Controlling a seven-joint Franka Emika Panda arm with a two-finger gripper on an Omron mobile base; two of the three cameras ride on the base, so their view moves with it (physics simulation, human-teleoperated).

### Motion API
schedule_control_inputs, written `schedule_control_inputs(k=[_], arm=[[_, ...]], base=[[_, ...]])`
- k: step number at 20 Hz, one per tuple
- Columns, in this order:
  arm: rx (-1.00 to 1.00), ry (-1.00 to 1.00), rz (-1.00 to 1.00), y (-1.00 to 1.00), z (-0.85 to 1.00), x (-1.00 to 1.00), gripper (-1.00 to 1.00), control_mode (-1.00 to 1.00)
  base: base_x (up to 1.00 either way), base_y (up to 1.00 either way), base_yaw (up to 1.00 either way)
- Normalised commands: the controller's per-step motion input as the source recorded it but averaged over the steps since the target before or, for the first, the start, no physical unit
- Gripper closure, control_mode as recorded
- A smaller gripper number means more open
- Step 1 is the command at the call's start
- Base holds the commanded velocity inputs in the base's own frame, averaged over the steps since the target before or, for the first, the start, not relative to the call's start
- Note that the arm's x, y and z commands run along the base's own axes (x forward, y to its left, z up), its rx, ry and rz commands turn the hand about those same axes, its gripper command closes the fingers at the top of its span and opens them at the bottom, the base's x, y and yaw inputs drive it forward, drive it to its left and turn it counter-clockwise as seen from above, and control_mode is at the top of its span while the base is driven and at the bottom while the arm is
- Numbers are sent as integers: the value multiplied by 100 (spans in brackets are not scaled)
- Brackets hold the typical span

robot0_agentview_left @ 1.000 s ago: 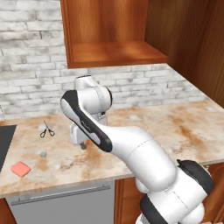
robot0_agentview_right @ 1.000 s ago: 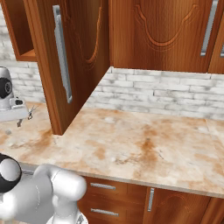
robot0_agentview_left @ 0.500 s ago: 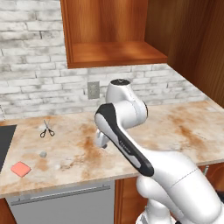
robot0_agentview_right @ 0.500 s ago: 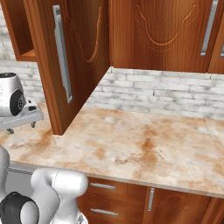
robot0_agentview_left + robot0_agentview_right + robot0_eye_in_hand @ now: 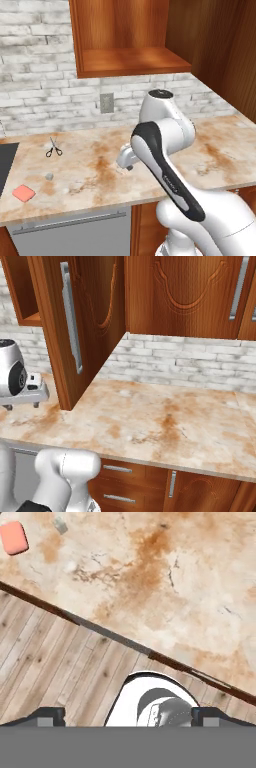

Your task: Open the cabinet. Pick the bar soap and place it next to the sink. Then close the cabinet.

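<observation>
The bar soap [image 5: 23, 193] lies flat on the counter near its front edge, just right of the dark sink [image 5: 5, 162]; in the hand view the soap [image 5: 13, 537] sits in the top left corner. The cabinet [image 5: 127, 55] stands open, its shelf bare, and its door [image 5: 97, 316] with the long silver handle [image 5: 71, 323] swings out over the counter. My gripper [image 5: 125, 164] hangs open and holds nothing above the middle of the counter, well right of the soap and left of the door [image 5: 22, 405]. Both fingertips [image 5: 47, 716] show far apart.
Small black-handled scissors [image 5: 53, 147] lie near the brick wall. A tiny grey lump [image 5: 49, 176] sits between them and the soap. Closed wooden cabinets [image 5: 185, 296] line the wall to the right. A grey metal drawer front [image 5: 70, 232] sits under the counter.
My arm has swung right along the counter, away from the soap and toward the open door. The soap, scissors and door have stayed put. The jaws stay wide.
</observation>
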Motion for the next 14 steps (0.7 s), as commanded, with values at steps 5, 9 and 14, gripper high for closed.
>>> schedule_control_inputs(k=[5,9,14], arm=[[11,-15,-40,-52,11,-38,-100,-100],[3,-25,-32,-6,19,-32,-100,-100],[0,-23,-16,-11,61,-40,-100,-100]], base=[[0,0,0],[0,0,0],[0,0,0]])
